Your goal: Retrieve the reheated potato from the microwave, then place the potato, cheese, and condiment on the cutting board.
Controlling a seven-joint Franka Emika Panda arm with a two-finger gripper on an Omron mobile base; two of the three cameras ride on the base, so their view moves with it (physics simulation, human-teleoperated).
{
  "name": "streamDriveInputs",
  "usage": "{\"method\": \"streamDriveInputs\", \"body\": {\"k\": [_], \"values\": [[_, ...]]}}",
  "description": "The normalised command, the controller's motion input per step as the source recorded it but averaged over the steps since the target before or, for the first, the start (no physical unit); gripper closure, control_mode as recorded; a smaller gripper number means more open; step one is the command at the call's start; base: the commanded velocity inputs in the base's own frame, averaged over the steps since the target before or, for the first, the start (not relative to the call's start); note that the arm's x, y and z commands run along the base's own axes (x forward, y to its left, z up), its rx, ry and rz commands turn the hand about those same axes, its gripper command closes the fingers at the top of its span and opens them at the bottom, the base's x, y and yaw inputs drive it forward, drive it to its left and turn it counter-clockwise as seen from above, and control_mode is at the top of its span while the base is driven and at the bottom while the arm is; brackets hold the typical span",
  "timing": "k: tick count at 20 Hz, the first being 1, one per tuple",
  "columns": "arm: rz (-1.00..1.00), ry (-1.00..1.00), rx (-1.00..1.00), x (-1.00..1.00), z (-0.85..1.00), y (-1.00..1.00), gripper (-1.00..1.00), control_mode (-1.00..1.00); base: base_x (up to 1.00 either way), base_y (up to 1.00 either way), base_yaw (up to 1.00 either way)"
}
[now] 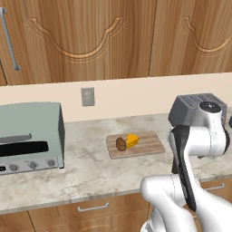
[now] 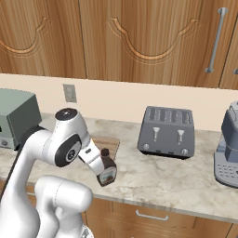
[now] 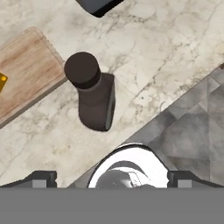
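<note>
with the hand (image 3: 112, 178) released above the condiment (image 3: 92, 97) at frame centre, descend straight and clamp below its cap.

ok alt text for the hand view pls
Looking down on a dark bottle standing on the marble counter just off the corner of a wooden board. The hand's two fingertips sit wide apart at the bottom, open and holding nothing.

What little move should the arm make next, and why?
Probably lower the open gripper over the condiment and close. Potato and cheese already sit on the cutting board; the bottle stands on the counter beside it.
</note>
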Motion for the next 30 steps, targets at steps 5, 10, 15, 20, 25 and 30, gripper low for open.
{"method": "streamDriveInputs", "body": {"k": [5,10,15,20,25,30], "values": [[-0.10,-0.01,0.00,0.23,-0.24,0.00,-1.00,-1.00,0.00,0.00,0.00],[-0.02,0.00,0.00,0.35,-0.27,-0.02,-1.00,-1.00,0.00,0.00,0.00],[0.00,0.00,0.00,0.28,-0.21,-0.15,-1.00,-1.00,0.00,0.00,0.00],[0.00,0.00,0.00,0.14,-0.20,-0.10,-1.00,-1.00,0.00,0.00,0.00],[0.00,0.00,0.00,0.09,-0.23,-0.07,-1.00,-1.00,0.00,0.00,0.00],[0.00,-0.02,-0.01,0.12,-0.12,-0.06,-1.00,-1.00,0.00,0.00,0.00]]}}
